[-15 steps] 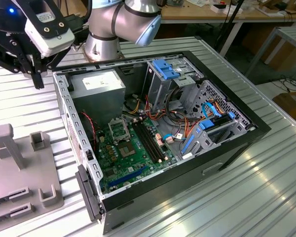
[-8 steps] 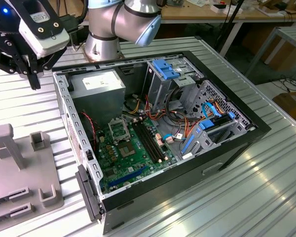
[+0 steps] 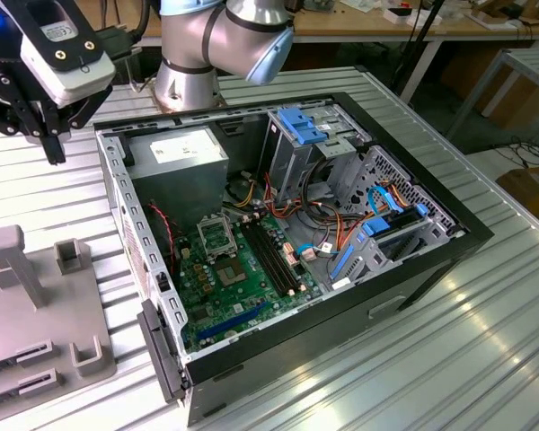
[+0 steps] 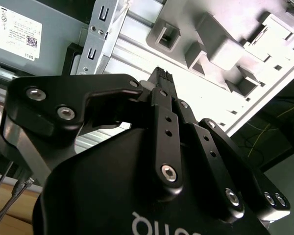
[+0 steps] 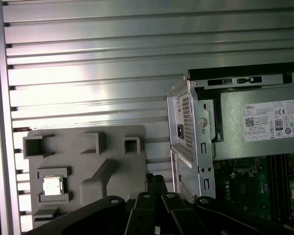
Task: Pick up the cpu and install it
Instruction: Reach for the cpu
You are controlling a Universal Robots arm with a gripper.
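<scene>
The cpu (image 5: pixel 52 186) is a small silver square lying flat in a square pocket of the grey fixture plate (image 5: pixel 112 147), seen in the first wrist view. My gripper (image 5: pixel 156 179) hangs well above the table between that plate and the open computer case (image 3: pixel 287 242), clear of the cpu. In the second wrist view the black fingers (image 4: pixel 159 78) meet at their tips with nothing between them. In the exterior view my gripper (image 3: pixel 50 144) is high at the left, beyond the fixture plate (image 3: pixel 36 346). The empty metal socket frame (image 3: pixel 217 235) sits on the green motherboard (image 3: pixel 242 287).
The case lies open on a ribbed metal table (image 3: pixel 449 341). Inside are a grey power supply (image 3: pixel 180 153), blue drive brackets (image 3: pixel 305 126) and bundles of cables (image 3: pixel 341 224). The fixture plate carries upright posts (image 3: pixel 16 260). The arm's base (image 3: pixel 189 72) stands behind the case.
</scene>
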